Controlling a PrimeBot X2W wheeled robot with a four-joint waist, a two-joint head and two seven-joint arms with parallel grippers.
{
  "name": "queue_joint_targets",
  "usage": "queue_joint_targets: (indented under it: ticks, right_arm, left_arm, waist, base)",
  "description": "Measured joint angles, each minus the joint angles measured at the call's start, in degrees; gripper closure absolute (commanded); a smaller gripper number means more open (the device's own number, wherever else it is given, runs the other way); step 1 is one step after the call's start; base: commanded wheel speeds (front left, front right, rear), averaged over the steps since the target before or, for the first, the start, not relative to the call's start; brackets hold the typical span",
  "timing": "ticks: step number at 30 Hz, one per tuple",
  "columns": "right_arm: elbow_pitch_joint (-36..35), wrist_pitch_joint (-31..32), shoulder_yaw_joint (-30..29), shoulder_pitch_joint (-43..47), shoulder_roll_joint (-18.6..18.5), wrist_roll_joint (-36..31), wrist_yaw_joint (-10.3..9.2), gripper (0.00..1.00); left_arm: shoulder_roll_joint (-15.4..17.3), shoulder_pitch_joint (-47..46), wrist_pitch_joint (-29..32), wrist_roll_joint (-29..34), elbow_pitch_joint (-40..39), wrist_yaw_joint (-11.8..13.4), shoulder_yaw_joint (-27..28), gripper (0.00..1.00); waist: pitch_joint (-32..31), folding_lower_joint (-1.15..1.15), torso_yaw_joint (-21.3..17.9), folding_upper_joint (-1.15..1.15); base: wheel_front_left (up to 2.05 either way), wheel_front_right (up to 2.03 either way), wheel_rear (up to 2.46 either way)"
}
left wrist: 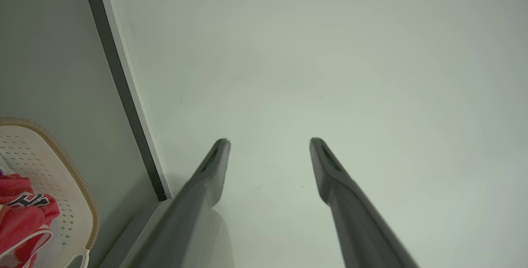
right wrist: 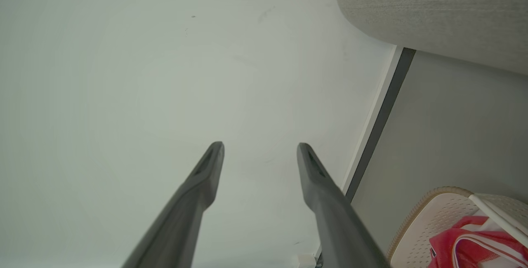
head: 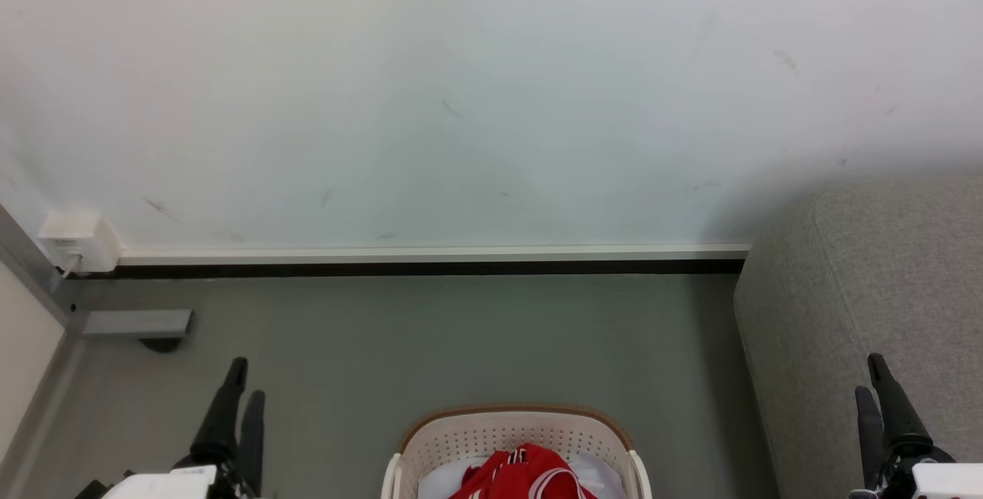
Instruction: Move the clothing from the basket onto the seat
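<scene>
The cream basket (head: 513,424) with its brown rim stands on the floor at the bottom middle of the head view. Red clothing (head: 522,474) with white striped trim lies heaped inside it, on a pale cloth. The grey seat (head: 883,284) rises at the right. My left gripper (head: 244,378) is at the lower left, left of the basket, open and holding nothing. My right gripper (head: 869,376) is at the lower right, in front of the seat, open and holding nothing. The left wrist view catches the basket (left wrist: 78,193) and clothing (left wrist: 20,218); the right wrist view catches basket (right wrist: 416,226), clothing (right wrist: 474,243) and seat (right wrist: 433,8).
A pale wall (head: 491,100) with a white-and-black skirting board (head: 430,261) runs behind the grey floor (head: 430,338). A white socket box (head: 77,242) sits at the far left above a grey bracket (head: 138,324).
</scene>
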Motion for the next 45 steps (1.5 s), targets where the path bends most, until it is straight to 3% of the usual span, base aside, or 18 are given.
queue_joint_targets:
  ticks: [7,26,45]
  right_arm:
    - [0.2,-1.0,0.1,0.2,0.8,-6.0,0.00,0.00]
    - [-1.5,-3.4,0.6,0.2,1.6,-37.3,0.00,0.00]
    - [-0.9,-5.3,-0.9,0.1,3.2,-58.9,0.00,0.00]
  left_arm:
    - [0.0,0.2,-1.8,2.8,0.4,0.0,-0.2,0.00]
    - [0.3,0.8,-6.9,28.6,-0.9,1.1,-1.6,0.00]
    - [1.8,0.8,-10.5,45.8,-1.5,2.1,-3.2,0.00]
  waist:
    - [0.0,0.00,0.1,0.00]
    - [0.0,0.00,0.5,0.00]
    - [-0.1,0.00,0.8,0.00]
  base:
    - [0.00,0.00,0.00]
    - [0.00,0.00,0.00]
    - [0.00,0.00,0.00]
